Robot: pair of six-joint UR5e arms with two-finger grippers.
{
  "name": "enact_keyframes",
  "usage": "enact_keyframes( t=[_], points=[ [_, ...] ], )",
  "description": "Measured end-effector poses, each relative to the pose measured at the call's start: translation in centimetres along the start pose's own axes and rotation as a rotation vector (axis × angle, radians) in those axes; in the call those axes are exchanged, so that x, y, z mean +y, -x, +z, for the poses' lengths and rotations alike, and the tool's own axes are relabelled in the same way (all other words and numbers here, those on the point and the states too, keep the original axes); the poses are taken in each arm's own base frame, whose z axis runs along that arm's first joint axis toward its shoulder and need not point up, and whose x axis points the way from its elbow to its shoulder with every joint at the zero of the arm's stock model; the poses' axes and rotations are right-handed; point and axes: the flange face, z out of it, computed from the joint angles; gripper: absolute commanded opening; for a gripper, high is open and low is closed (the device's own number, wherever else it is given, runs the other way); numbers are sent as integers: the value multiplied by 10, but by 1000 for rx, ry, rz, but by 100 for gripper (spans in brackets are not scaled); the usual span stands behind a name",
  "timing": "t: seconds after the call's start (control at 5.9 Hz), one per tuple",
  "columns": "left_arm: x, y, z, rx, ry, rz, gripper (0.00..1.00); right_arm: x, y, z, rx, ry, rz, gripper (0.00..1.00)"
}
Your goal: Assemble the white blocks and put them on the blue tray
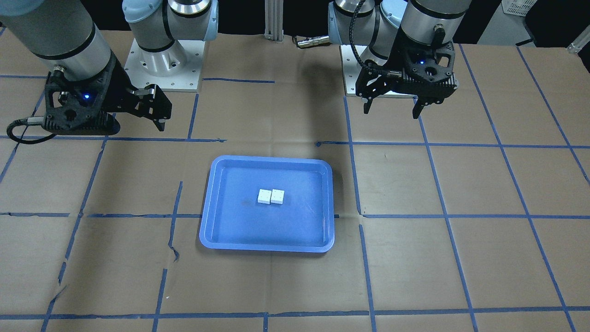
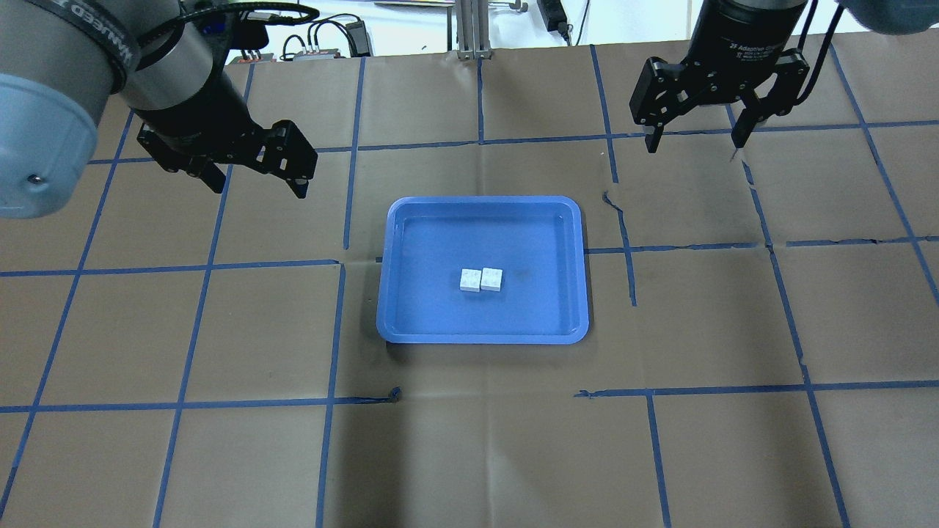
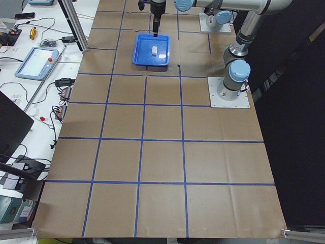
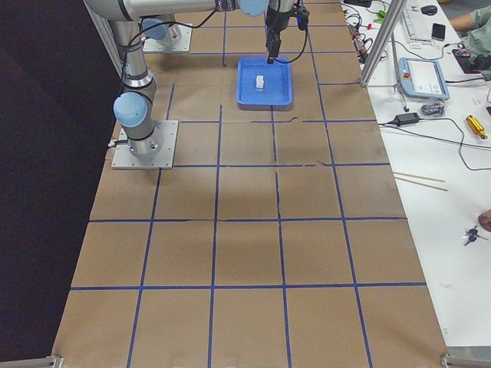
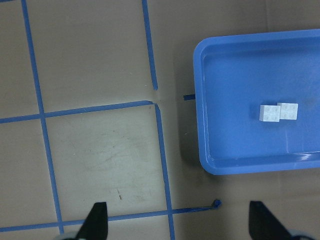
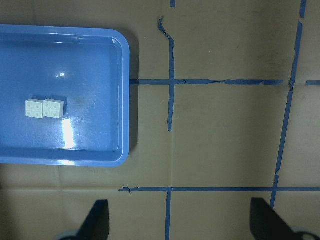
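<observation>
Two white blocks [image 2: 470, 279] [image 2: 491, 279] lie side by side and touching, studs up, near the middle of the blue tray [image 2: 484, 199]. In the front view the blocks [image 1: 264, 196] [image 1: 277, 196] lie in the tray [image 1: 269, 159] the same way. My left gripper [image 2: 259, 189] [image 1: 392, 110] is open and empty, above the table beyond the tray's left corner. My right gripper [image 2: 694, 145] [image 1: 140, 122] is open and empty, above the table beyond the tray's right side. The left wrist view shows the blocks [image 5: 270, 113] in the tray [image 5: 196, 110]; the right wrist view shows them [image 6: 34, 108] too.
Brown paper with a blue tape grid [image 2: 345, 220] covers the table. An aluminium post [image 2: 469, 29] stands at the far edge. The two arm bases [image 1: 161, 60] [image 1: 364, 64] sit on the robot's side. Cables and devices lie on the side bench [image 3: 40, 61].
</observation>
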Motion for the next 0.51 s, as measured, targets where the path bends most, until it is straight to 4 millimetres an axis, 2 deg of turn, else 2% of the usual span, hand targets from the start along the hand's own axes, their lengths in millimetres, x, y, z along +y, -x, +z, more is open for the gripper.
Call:
enact_keyframes(
  t=[0.51],
  points=[
    [0,0,0,0,0,1,99,9,0,5,-3,10,1,100]
  ],
)
